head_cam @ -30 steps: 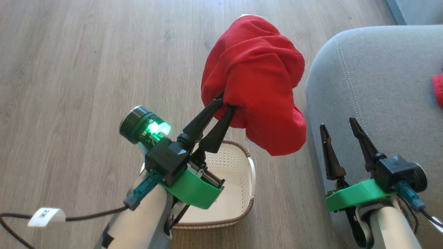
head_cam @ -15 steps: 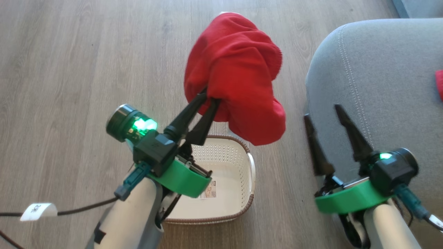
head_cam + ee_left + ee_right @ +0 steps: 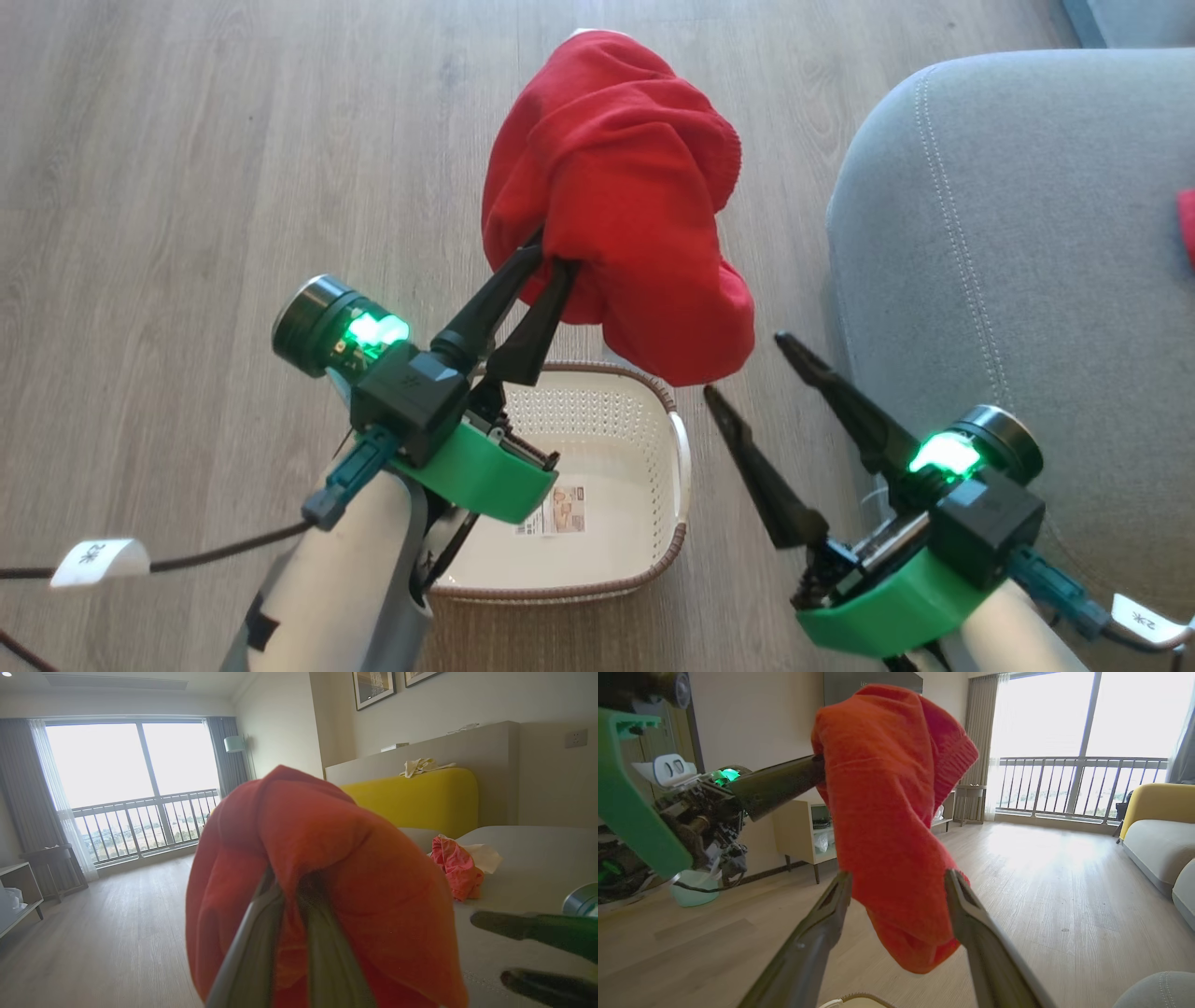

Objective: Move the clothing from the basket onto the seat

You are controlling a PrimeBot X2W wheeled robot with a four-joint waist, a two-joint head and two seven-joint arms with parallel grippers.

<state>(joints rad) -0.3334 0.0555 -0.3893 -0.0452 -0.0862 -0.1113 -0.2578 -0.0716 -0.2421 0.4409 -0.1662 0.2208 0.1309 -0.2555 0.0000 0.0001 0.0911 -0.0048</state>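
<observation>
Your left gripper (image 3: 551, 257) is clamped shut on a bunched red garment (image 3: 616, 177), its two dark fingers pinched together on a fold of the cloth. The garment hangs in the air above the wooden floor (image 3: 187, 187), over the far rim of the basket (image 3: 597, 411) and well short of the seat (image 3: 1027, 233).

The basket stands on the floor just beside the seat's rounded corner. A paper label (image 3: 557, 509) lies on its bottom, partly covered by your left wrist. You can make out small coloured print and pictures on it, but none of it is readable.

Your right gripper (image 3: 744, 364) has its fingers spread wide apart and holds nothing. Its tips point up at the garment's lower end, just below it. In the right wrist view that hanging end shows between the two fingers, and you cannot tell whether they touch it.

A second red garment (image 3: 455, 868) with white cloth lies on the seat, away from both grippers.

A white tag (image 3: 100, 563) on the left arm's cable and another white tag (image 3: 1144, 618) by the right wrist each carry a dark mark, too small to read.
</observation>
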